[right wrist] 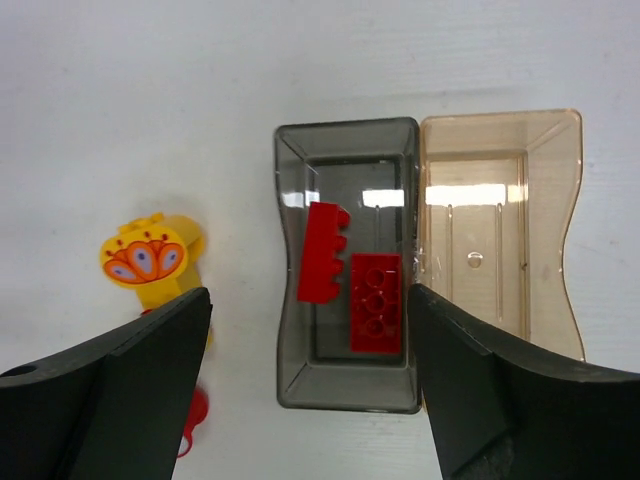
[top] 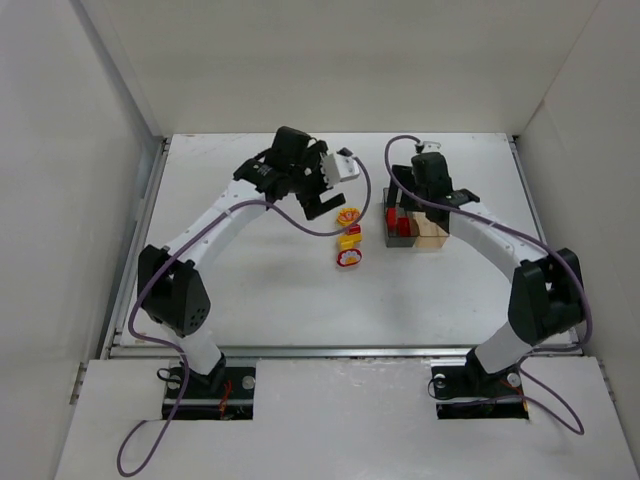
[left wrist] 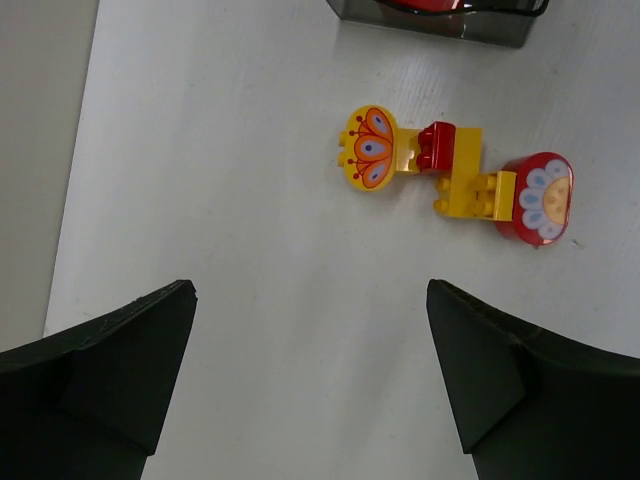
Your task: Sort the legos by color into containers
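- The left tool (left wrist: 310,300) is held wide open and empty above the tabletop (left wrist: 200,150).
- The right tool (right wrist: 310,295) is likewise spread with nothing held, over the smoky grey see-through plastic box (right wrist: 345,140). Two red plastic bricks (right wrist: 375,300) lie in that box, and the joined amber see-through plastic box (right wrist: 500,125) is empty.
- A yellow round piece with an orange pattern (left wrist: 370,148), a small red brick (left wrist: 437,145), a yellow brick (left wrist: 470,178) and a red round flower-faced piece (left wrist: 540,197) are strung in a touching row towards the far edge.
- The row lies just ahead of the left tool, which is judged the nearer. Its long axis runs along the line between that tool's fingers.
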Robot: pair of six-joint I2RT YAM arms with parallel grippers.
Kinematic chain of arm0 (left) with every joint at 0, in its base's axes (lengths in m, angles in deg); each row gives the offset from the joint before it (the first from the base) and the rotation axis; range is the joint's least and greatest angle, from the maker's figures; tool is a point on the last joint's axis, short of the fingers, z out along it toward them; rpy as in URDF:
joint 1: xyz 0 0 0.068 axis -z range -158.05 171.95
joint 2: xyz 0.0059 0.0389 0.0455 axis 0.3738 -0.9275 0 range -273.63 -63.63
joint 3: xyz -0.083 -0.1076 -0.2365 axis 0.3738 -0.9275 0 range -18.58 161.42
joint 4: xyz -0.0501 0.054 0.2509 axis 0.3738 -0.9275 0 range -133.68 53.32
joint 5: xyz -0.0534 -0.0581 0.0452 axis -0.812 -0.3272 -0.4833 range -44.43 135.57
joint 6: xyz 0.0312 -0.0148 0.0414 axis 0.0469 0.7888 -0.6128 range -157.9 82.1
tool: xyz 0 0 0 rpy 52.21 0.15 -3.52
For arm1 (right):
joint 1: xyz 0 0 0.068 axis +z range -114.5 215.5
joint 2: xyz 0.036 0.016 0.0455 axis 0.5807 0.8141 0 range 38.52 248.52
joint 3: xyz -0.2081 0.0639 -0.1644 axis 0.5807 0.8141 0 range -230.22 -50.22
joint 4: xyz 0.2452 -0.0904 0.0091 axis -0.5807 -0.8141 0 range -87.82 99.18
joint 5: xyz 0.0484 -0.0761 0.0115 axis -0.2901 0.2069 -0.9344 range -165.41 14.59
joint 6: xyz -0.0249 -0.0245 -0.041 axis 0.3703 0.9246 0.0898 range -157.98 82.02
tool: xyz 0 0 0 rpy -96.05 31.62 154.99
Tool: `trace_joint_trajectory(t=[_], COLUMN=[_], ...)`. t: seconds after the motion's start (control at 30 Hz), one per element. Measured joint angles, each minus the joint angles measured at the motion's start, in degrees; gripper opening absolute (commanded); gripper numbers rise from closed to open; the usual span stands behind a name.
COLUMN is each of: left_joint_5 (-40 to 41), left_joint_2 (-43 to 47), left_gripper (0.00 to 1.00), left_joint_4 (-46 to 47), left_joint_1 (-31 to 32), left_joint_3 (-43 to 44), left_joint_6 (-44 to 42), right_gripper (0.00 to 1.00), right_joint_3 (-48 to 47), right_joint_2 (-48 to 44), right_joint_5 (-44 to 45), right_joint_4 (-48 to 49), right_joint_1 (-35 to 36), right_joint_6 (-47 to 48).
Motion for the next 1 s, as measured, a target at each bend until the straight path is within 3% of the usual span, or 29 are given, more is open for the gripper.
trace_joint_trajectory(t=[0.17,0.3,0.37,0.43,0.73,1.0], left_joint_5=[3.3,4.7,4.7,5.1,10.0,10.6], left_joint_2=[-0.6,0.2,0.3,0.4,1.2,2.6], left_gripper=[1.00,0.84,0.84,0.92,0.92,0.92], left_joint_4=[0.5,7.6,8.3,8.8,8.8,9.2], left_joint_1=[0.2,-6.4,-8.5,-9.6,-8.6,-8.8], left_joint_3=[5.0,6.8,6.4,4.4,-5.5,-6.0], left_joint_6=[8.3,19.7,20.7,22.0,25.9,27.3], right_gripper=[0.88,0.88,0.88,0.92,0.94,0.89], right_joint_3=[-1.2,-3.3,-6.2,-9.6,-20.5,-22.6], right_joint_2=[-3.3,-1.8,1.1,5.0,20.4,24.6], right_joint_5=[-1.5,-5.3,-6.8,-7.8,-6.9,-3.3], right_joint_4=[0.2,0.1,-1.0,-2.0,-11.2,-16.2], right_joint_1=[3.4,6.4,7.6,8.9,15.1,14.9], right_joint_6=[4.6,6.9,7.2,7.3,6.3,5.2])
